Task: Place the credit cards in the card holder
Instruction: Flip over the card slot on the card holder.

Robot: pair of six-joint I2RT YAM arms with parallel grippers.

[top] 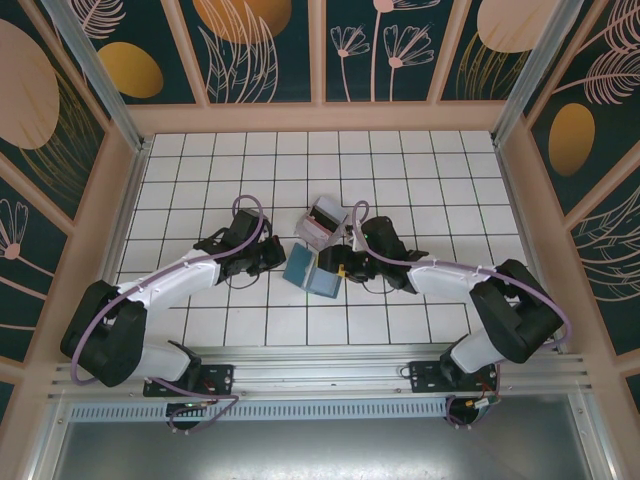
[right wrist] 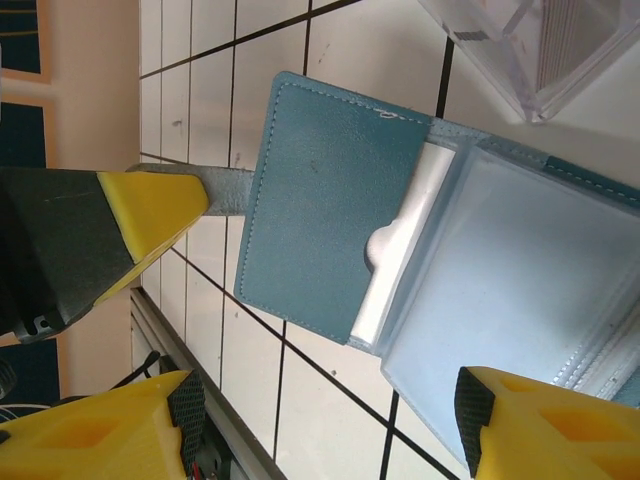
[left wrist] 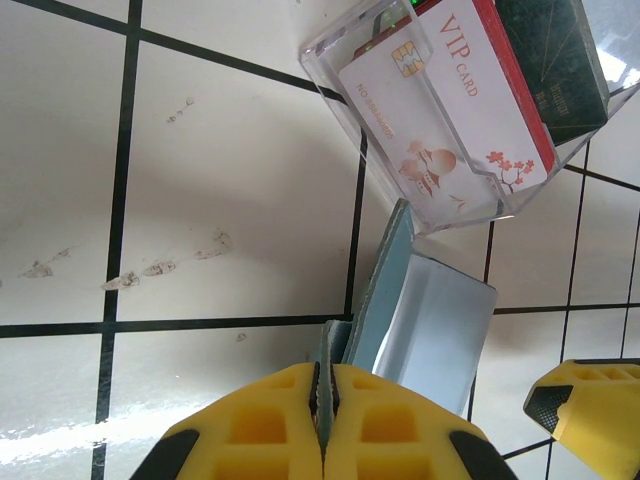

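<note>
The card holder (top: 313,272), a teal wallet, lies open on the tiles, its light blue inner pockets (right wrist: 520,280) facing up and a teal flap (right wrist: 320,210) spread to one side. My left gripper (left wrist: 325,378) is shut on the edge of a teal flap of the wallet (left wrist: 420,310). My right gripper (right wrist: 320,432) stands open just above the wallet's near edge, with nothing between its fingers. The credit cards stand in a clear plastic box (top: 322,222) just beyond the wallet: a white VIP card (left wrist: 440,110) in front, a red one behind it and a dark one (left wrist: 550,60).
The white tiled floor (top: 440,180) is walled by wooden panels on three sides. A metal rail (top: 320,365) runs along the near edge by the arm bases. The two grippers (top: 278,256) (top: 338,268) sit close together on either side of the wallet.
</note>
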